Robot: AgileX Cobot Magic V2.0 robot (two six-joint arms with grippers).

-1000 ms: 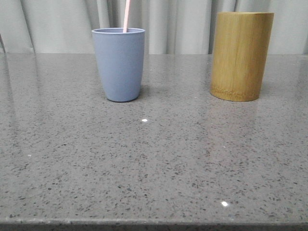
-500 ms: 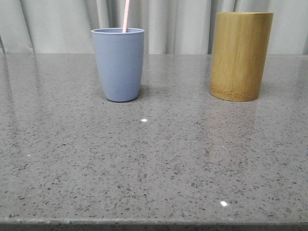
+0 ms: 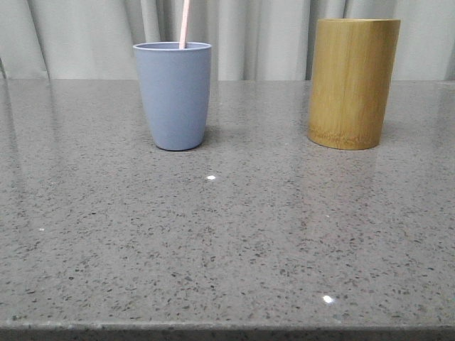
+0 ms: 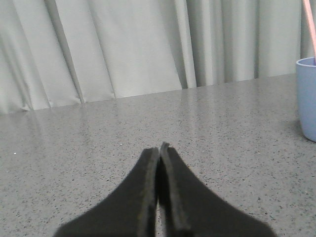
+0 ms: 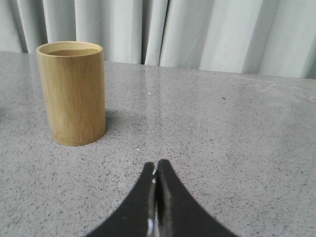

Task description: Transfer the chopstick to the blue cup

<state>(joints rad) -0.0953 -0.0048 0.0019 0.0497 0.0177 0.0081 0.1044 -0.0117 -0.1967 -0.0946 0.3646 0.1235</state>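
Front view. Item: matte pale greyish-blue handleless tumbler, the blue cup (image 3: 173, 96), upright on the speckled grey stone surface (image 3: 227, 241). Item: thin pale pink stick, the chopstick (image 3: 184, 23), standing inside the cup, leaning slightly, its upper length rising past the rim and out of frame. Item: tall tan bamboo cylinder (image 3: 353, 83), upright, well apart from the cup. Pale pleated curtain (image 3: 270, 39) behind.

Left wrist view. Left gripper (image 4: 159, 150): clenched, black fingers pressed together, grasping nothing, low over bare surface. Blue cup (image 4: 307, 96) ahead of the gripper and off to one side, well apart; chopstick (image 4: 309, 24) rising from it.

Right wrist view. Right gripper (image 5: 155, 170): clenched, empty, low over the surface. Bamboo cylinder (image 5: 72, 93) ahead and to one side, apart from the gripper; its visible rim shows nothing protruding.

Judgement. Transfer appears complete; the step in hand is settling clear. To do it well: hold both grippers away from the cup, make any remaining retreat low and backward, never sweeping across the cup side, since the tall leaning chopstick would lever the light cup over at a touch.
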